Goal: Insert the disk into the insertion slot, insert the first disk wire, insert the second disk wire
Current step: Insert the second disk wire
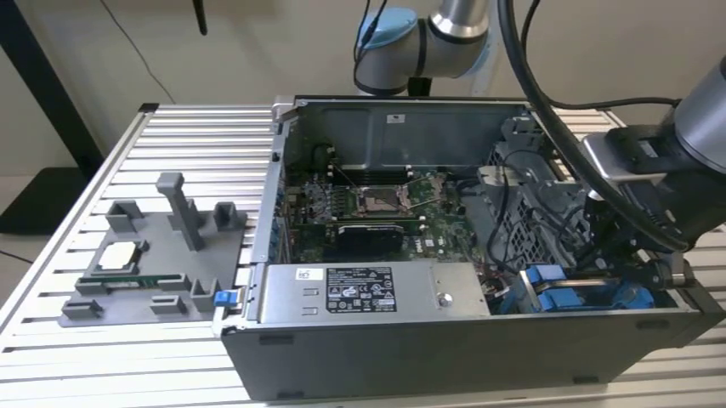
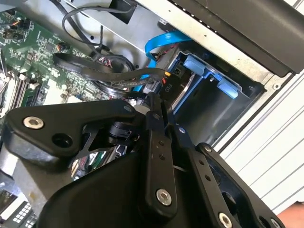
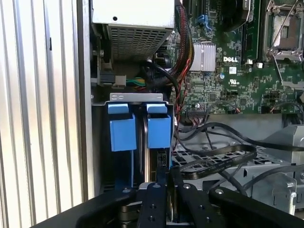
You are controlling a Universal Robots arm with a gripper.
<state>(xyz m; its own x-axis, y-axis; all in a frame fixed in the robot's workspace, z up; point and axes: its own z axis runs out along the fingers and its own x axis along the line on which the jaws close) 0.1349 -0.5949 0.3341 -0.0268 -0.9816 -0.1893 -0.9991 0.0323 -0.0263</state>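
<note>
Second wrist view: gripper pinched on wire connector at the insertion slot

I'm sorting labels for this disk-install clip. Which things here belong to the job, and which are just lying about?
Job in hand:
- insertion slot
- blue cable beside it
- end effector, close to the slot

Lying about:
- grey fixture tray
- processor chip on the tray
- memory stick on the tray
- power supply
- motherboard
</note>
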